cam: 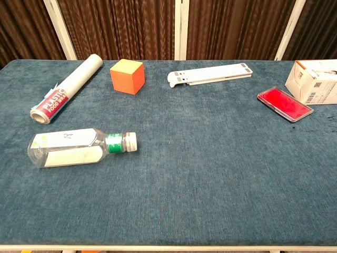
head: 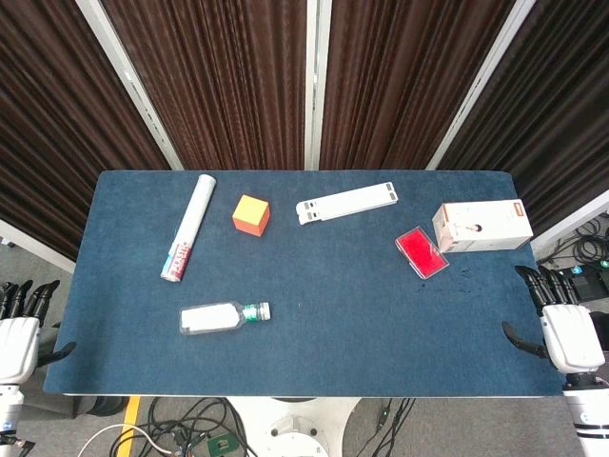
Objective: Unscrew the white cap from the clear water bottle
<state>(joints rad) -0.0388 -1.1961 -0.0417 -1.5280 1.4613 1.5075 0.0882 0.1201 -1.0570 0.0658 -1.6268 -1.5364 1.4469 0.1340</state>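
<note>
Bottle: the clear plastic bottle (cam: 68,148) lies on its side at the near left of the table, long axis running left to right, white label around its body.
Cap: the white ribbed cap (cam: 132,141) is on the neck above a green collar and points right, toward the table's middle.
Table: blue, felt-like cloth (head: 324,324) – flat and matte.
Left hand: the left hand (head: 19,333) sits off the table's left edge, dark fingers apart, holding nothing.
Right hand: the right hand (head: 561,324) sits off the right edge, fingers spread, touching nothing – well apart from the bottle.
Others: a food-wrap roll (cam: 66,89), an orange cube (cam: 127,75), a flat white stand (cam: 210,74), a red pad (cam: 285,104), a white box (cam: 314,80).
</note>
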